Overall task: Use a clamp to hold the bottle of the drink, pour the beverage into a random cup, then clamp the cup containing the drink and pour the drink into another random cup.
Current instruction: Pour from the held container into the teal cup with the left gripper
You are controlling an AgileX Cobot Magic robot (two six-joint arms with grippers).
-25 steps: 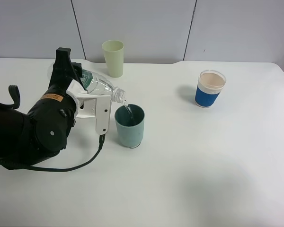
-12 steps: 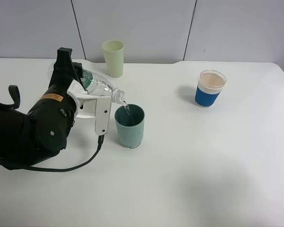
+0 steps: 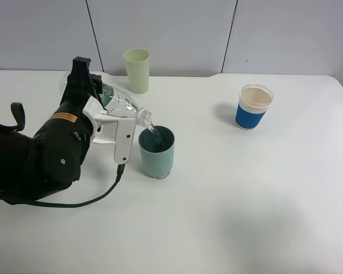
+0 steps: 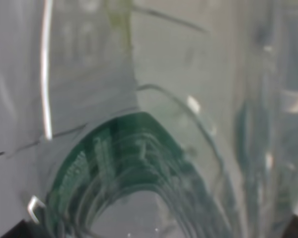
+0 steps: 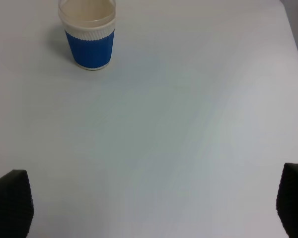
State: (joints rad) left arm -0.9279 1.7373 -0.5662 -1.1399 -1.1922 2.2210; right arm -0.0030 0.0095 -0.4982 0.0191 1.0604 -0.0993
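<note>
Bright, even light, soft shadows; left wrist view blurred.

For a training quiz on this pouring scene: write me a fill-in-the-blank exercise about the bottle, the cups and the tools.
1. The bottle, tilted in the shut left tool, pours into the ___ cup.
2. The right tool stands ___ and holds nothing.
3. In all, ___ cups stand upright on the table.
Missing words: teal; open; three.
</note>
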